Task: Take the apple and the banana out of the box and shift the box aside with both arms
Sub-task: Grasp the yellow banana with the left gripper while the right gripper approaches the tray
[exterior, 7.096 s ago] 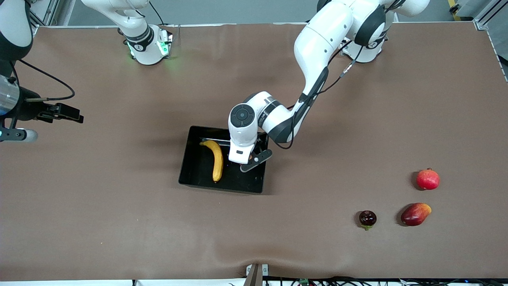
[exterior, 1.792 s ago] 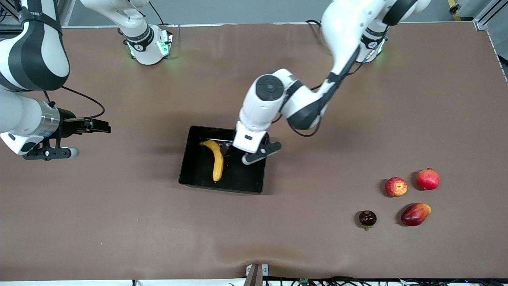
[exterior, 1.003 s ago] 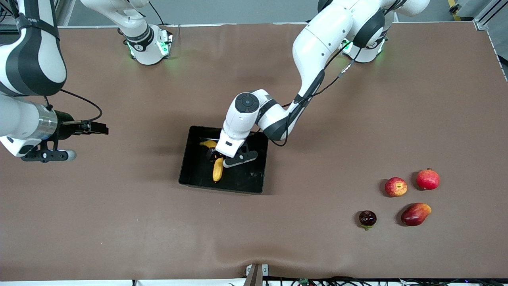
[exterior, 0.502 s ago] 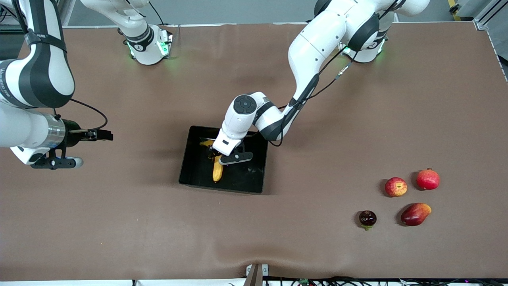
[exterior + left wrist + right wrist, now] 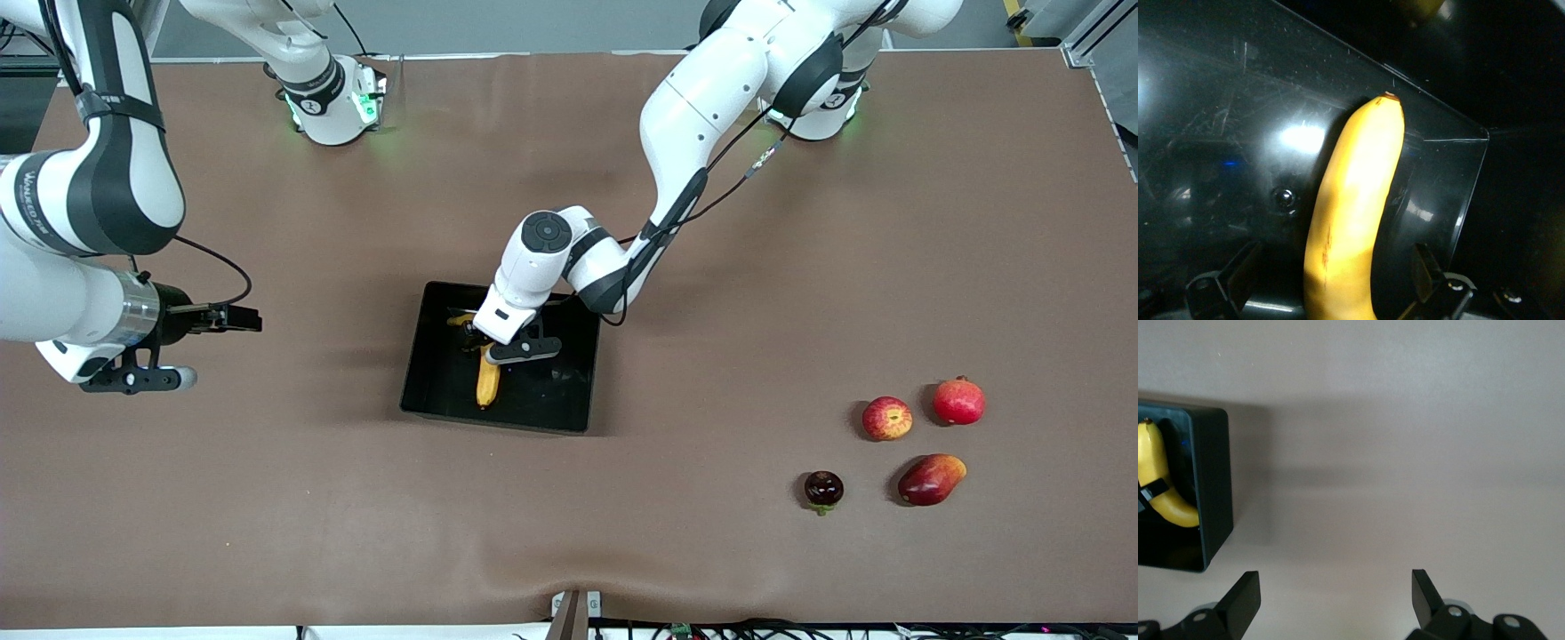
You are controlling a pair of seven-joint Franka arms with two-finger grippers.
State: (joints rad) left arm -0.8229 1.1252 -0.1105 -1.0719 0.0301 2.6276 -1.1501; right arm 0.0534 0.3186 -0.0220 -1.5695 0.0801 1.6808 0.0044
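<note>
Straddling the curved yellow banana (image 5: 1351, 220) inside the shallow glossy black plastic box (image 5: 436, 391), the left claw (image 5: 484, 342) hangs low with its jaws spread, one finger (image 5: 1228, 283) on either side of the fruit and nothing clenched yet, a stance that looks set up for pinching the banana across its middle. The banana lies lengthwise on the box floor, its tip pointing toward six o'clock in the front view. The small red-and-yellow apple (image 5: 886, 418) already rests on the brown tabletop (image 5: 267, 498) toward the left arm's end, at about nine o'clock of a plain red round fruit (image 5: 958, 401). The right claw (image 5: 233, 317) waits released over bare tabletop toward the right arm's end, probably kept clear until the box needs two arms.
</note>
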